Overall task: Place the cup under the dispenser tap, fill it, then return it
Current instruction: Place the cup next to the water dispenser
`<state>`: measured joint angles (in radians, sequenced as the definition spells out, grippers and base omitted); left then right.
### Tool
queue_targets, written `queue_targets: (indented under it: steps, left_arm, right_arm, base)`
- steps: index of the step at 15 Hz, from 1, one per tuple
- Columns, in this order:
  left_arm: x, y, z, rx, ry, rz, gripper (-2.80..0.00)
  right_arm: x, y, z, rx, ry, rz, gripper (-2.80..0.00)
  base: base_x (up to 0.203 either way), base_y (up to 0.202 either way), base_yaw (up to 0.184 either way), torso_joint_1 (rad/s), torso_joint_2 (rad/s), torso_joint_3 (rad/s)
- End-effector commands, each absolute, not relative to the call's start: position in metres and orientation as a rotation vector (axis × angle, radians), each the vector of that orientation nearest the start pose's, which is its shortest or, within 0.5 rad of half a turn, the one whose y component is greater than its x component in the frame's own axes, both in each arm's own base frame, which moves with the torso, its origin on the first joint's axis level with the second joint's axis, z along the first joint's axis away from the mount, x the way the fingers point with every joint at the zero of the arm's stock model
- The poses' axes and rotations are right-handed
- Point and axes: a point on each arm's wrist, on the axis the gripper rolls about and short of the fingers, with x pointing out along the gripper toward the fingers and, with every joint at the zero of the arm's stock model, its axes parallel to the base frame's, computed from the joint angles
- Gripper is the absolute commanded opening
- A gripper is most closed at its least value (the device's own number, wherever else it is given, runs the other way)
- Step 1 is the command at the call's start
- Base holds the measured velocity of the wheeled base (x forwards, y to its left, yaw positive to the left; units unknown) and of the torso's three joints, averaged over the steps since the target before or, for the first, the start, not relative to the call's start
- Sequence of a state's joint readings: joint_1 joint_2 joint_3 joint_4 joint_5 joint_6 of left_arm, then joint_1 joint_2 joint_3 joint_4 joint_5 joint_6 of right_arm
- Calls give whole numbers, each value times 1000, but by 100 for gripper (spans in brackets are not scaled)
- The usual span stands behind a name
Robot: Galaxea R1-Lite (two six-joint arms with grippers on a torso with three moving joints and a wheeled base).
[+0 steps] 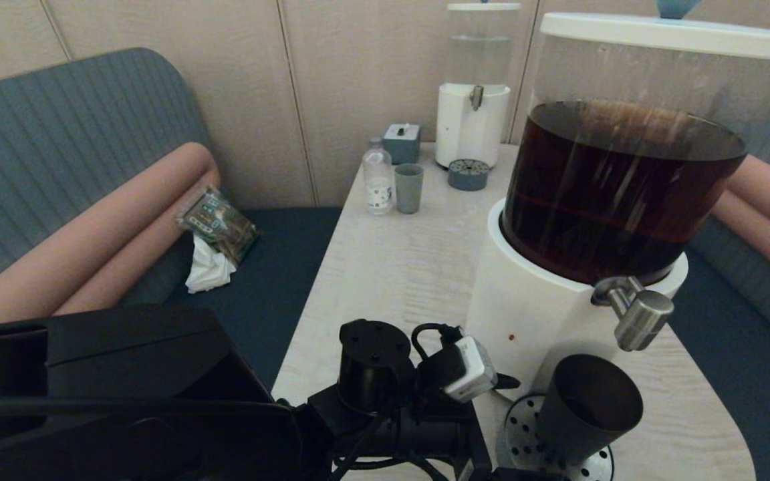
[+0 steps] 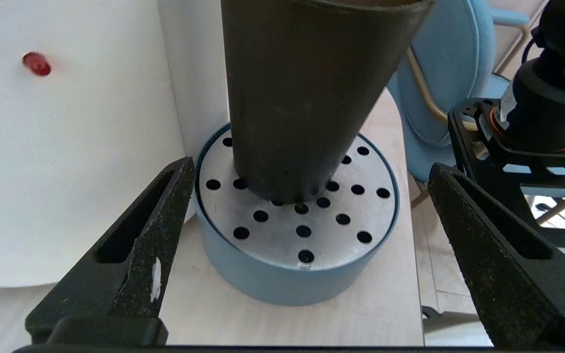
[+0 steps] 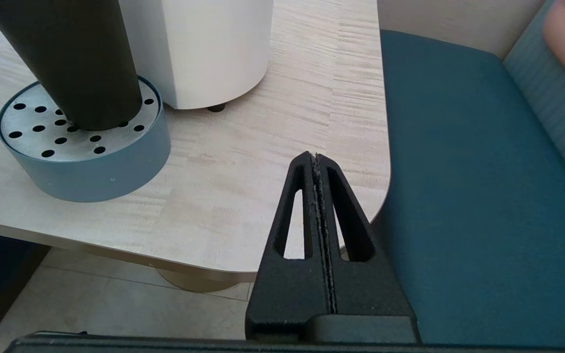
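Observation:
The matte black cup (image 1: 589, 401) stands on the round perforated drip tray (image 1: 522, 437), just below the brushed-steel dispenser tap (image 1: 640, 315) of the large dispenser (image 1: 532, 314) with dark brown drink. In the left wrist view the cup (image 2: 302, 88) rises from the tray (image 2: 282, 279). My left gripper (image 2: 312, 166) is open, its fingers (image 2: 165, 215) wide on either side of the tray and clear of the cup. The cup's inside is dark, so I cannot tell its fill. My right gripper (image 3: 314, 157) is shut and empty over the table's near right corner, away from the cup (image 3: 76, 59).
At the table's far end stand a small white dispenser (image 1: 473, 113), its drip tray (image 1: 468, 175), a grey-blue cup (image 1: 409, 188), a clear bottle (image 1: 378, 182) and a small box (image 1: 402, 142). A blue sofa (image 1: 57, 147) flanks the table, with a packet (image 1: 218, 224) on the seat.

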<state>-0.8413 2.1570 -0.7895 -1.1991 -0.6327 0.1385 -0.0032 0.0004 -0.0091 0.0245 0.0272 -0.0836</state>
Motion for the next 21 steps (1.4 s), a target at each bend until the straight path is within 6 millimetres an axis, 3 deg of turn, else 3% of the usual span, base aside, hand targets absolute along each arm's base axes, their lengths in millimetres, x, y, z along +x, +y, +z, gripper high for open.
queue_targets:
  steps: [1,21]
  left_arm:
    - [241,-290,81,129,62,-1483,0]
    - [254,-326,83,116,38,-1498,0]
  right_arm:
    - [-24,1,76,-84,14,25,-280]
    - [-24,1,76,-84,14,25,-280]
  base:
    - [0,0,0,0,0,0]
    - [0,0,0,0,0,0]
